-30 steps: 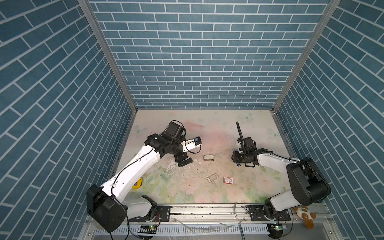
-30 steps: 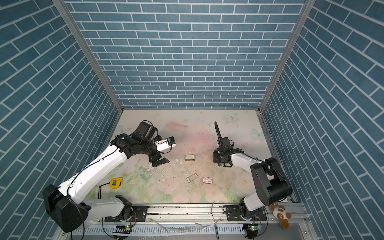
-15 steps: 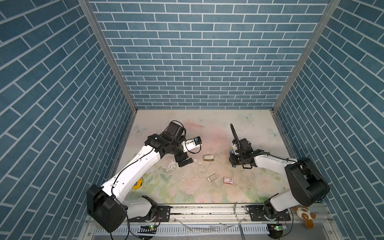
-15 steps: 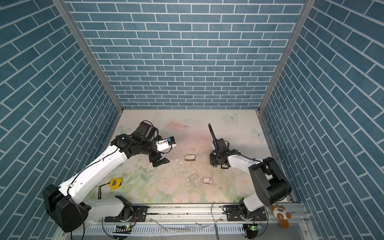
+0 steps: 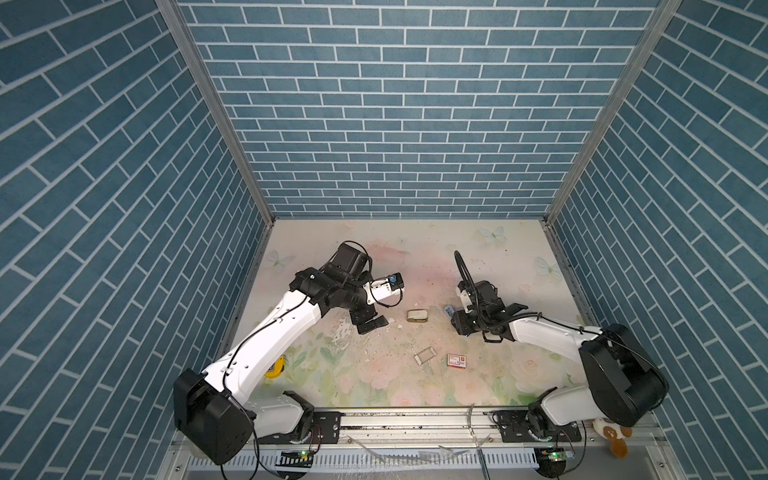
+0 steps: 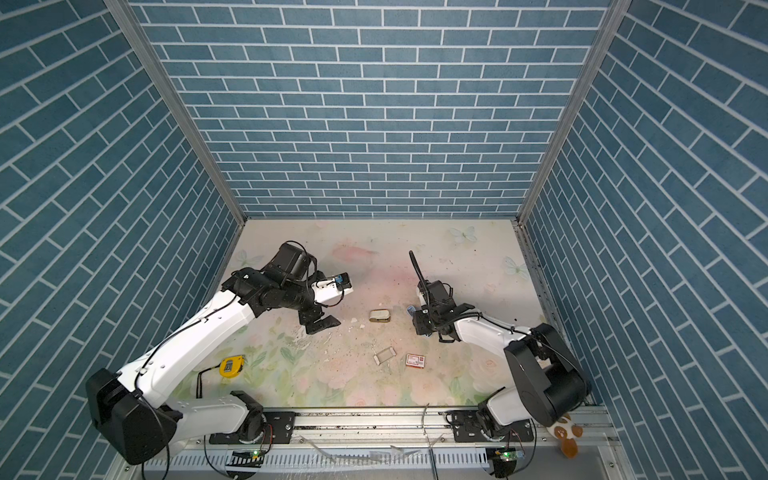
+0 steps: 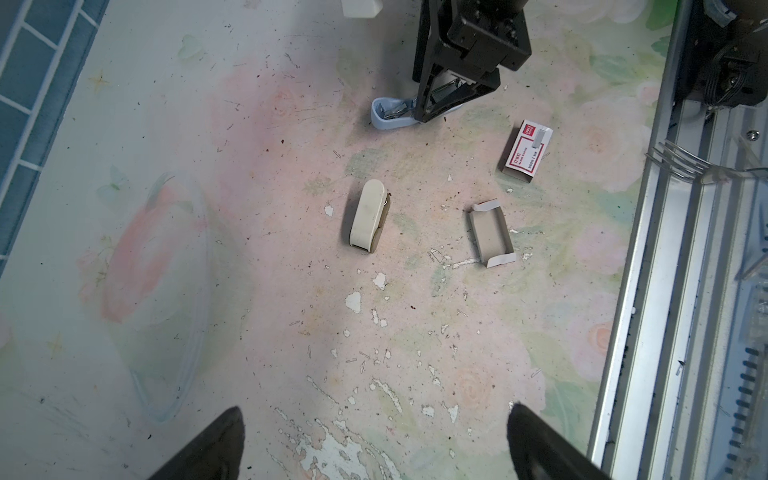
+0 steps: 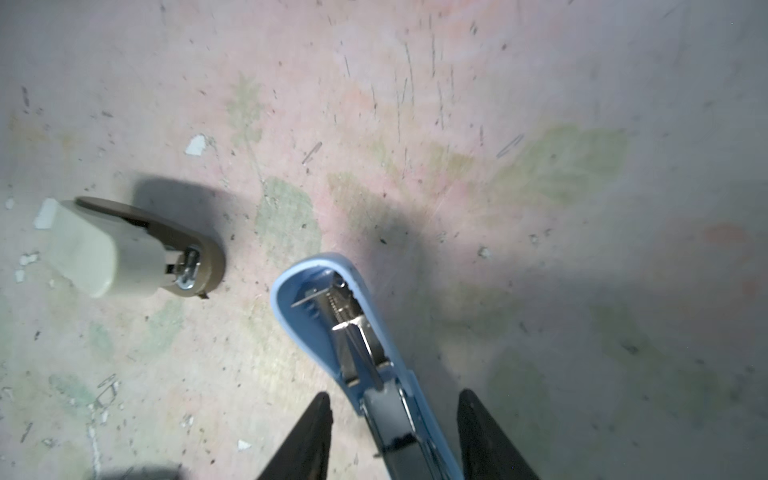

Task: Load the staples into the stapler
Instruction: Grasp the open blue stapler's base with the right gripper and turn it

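Straddling opened blue stapler (image 8: 320, 286), right fingers (image 8: 307, 440) released, gap each side; stapler cover resting on surface (image 7: 249, 166). Silvery metal in its channel; staples not distinguishable. Opposite, left fingers (image 7: 212, 449) spread wide, empty, above surface. Between arms: cream stapler (image 7: 368, 216), cardboard tray (image 7: 490, 232), red-and-white box (image 7: 525, 156).

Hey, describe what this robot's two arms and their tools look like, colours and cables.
The left arm and right arm have white shells, black joints and bulky black bases, with thin black cables running along them. The left tool and right tool are black, with tapered, pointed fingers.
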You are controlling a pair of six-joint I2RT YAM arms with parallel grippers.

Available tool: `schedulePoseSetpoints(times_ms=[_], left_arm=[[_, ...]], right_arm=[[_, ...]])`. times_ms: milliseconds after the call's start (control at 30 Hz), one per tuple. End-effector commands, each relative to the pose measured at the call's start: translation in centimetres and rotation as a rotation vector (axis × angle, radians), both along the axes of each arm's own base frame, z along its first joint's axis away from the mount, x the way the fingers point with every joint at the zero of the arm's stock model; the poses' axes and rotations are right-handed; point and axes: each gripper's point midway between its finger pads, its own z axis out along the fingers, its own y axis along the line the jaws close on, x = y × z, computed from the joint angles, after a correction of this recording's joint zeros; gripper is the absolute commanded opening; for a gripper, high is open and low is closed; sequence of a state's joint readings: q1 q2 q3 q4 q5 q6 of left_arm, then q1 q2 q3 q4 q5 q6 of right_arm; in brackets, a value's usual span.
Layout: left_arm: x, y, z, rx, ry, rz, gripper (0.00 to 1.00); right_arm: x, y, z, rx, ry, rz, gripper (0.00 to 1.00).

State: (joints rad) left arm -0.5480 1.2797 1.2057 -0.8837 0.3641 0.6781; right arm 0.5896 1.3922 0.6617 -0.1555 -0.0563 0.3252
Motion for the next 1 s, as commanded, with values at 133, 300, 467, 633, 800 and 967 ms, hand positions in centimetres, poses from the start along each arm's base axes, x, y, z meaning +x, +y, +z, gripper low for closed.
schedulePoseSetpoints(times_ms=[133, 300, 467, 633, 800, 967], left_arm=[[0.3, -0.9, 0.7, -0.030, 0.014, -0.032, 1.00], [0.7, -1.7, 1.1, -0.057, 0.007, -0.048, 0.99], [1.0, -2.5, 1.0, -0.070, 0.008, -0.066, 1.00], [1.2, -3.2, 0.7, -0.074, 0.015, -0.081, 1.00], [1.3, -3.4, 0.7, -0.081, 0.012, -0.082, 0.99], [1.4, -3.6, 0.7, -0.087, 0.011, -0.081, 1.00]], right_arm=[[-2.1, -1.6, 4.6, 0.146, -0.040, -0.155, 0.43], [-5.7, -1.2, 3.1, 0.315, 0.101, -0.228, 0.27], [-7.3, -1.2, 2.6, 0.369, 0.174, -0.260, 0.27], [-7.2, -0.8, 2.0, 0.345, 0.225, -0.260, 0.29], [-6.9, -0.2, 0.4, 0.309, 0.285, -0.259, 0.27], [-5.8, 0.1, -0.3, 0.276, 0.276, -0.254, 0.24]])
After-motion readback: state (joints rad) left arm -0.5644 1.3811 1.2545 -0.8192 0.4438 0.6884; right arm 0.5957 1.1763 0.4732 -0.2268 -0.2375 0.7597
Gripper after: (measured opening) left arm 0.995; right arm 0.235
